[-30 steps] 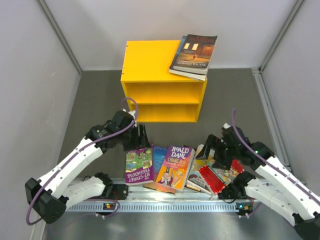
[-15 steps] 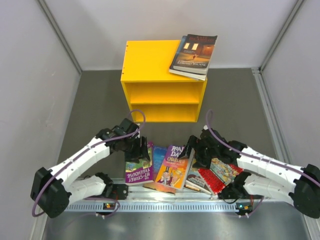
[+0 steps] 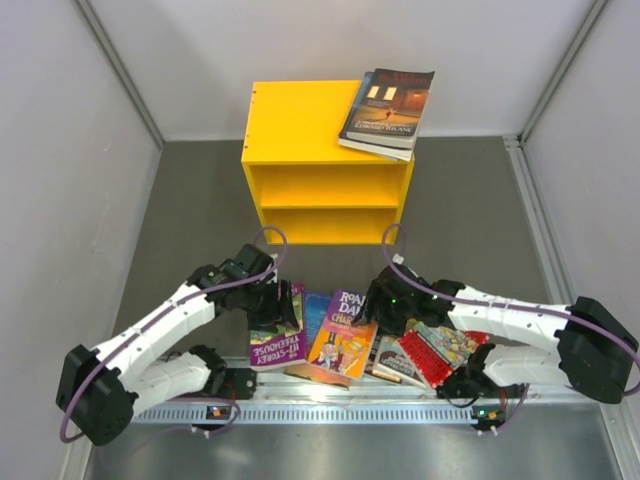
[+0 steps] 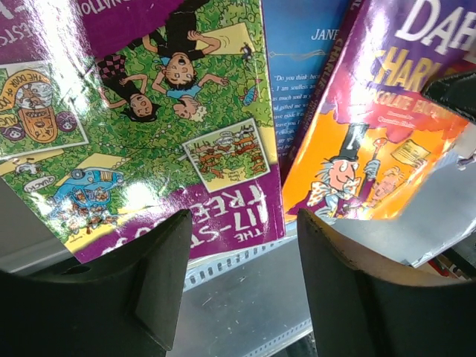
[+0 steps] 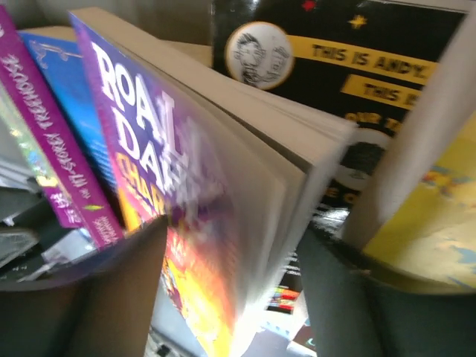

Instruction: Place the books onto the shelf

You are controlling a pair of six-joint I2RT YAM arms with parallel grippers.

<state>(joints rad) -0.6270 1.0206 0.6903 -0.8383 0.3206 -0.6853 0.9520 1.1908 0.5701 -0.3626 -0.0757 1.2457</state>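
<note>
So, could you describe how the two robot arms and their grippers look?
Both arms have white link shells with black joints and black bases. A thin purple cable loops along each arm. The left gripper and the right gripper are black; their fingers are broad, flat, dark wedge-shaped pads. A small green light shows on the right arm's wrist.

Shelf (image 3: 300, 125): bright yellow throughout. Treehouse book (image 4: 149, 111): purple border, green cartoon-scene cover, white lettering. Roald Dahl book (image 3: 345, 325): purple upper part, orange lower part, white and yellow title. Book between them (image 4: 297, 67): blue with white text. Book on shelf top (image 3: 392, 100): dark cover, orange-lit windows. Red patterned book (image 3: 425, 355) at right.
</note>
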